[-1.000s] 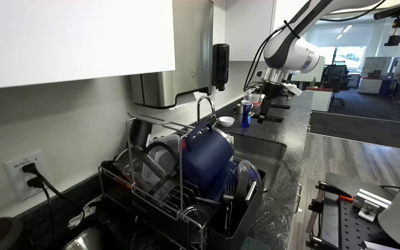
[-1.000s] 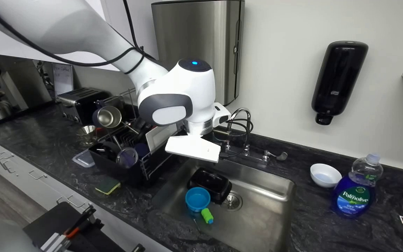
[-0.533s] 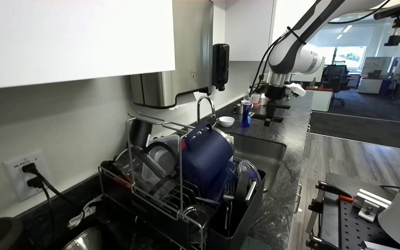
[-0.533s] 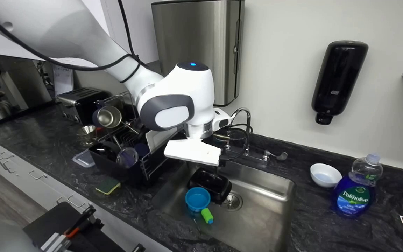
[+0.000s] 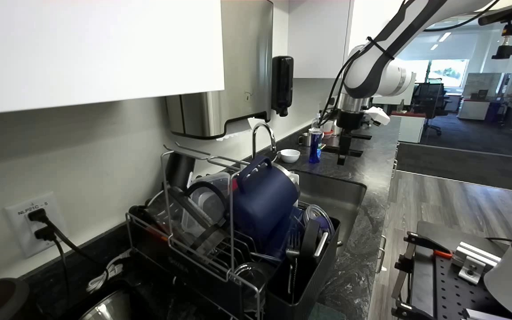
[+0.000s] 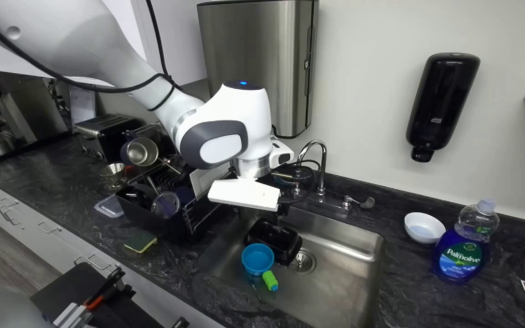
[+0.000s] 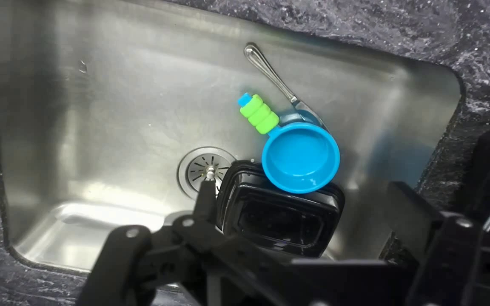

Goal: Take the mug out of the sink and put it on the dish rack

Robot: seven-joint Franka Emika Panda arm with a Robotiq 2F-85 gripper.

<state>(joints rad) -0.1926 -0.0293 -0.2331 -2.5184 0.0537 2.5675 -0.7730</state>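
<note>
The blue mug (image 7: 302, 157) with a green ribbed handle (image 7: 260, 114) is upright in the steel sink (image 7: 100, 106). Its rim overlaps a black container beside it in the wrist view. An exterior view also shows the mug (image 6: 257, 258) in the sink (image 6: 335, 291); in the remaining view dishes and the sink wall hide it. My gripper (image 7: 302, 187) is open and empty, above the sink, its fingers spread wide over the black container side of the mug. An exterior view shows the gripper (image 5: 341, 161) pointing down. The dish rack (image 5: 231, 278) is full of dishes; it also shows beside the sink (image 6: 190, 218).
The black container (image 7: 279, 221) and a knife (image 7: 270, 74) lie against the mug. The faucet (image 6: 321, 155) stands behind the sink. A white bowl (image 6: 424, 228) and a soap bottle (image 6: 463, 250) stand on the counter. A large blue pitcher (image 5: 262, 200) sits high in the rack.
My gripper has swung from tilted to nearly vertical and sits slightly lower. The arm's head has shifted a little toward the dish rack. The mug has not moved.
</note>
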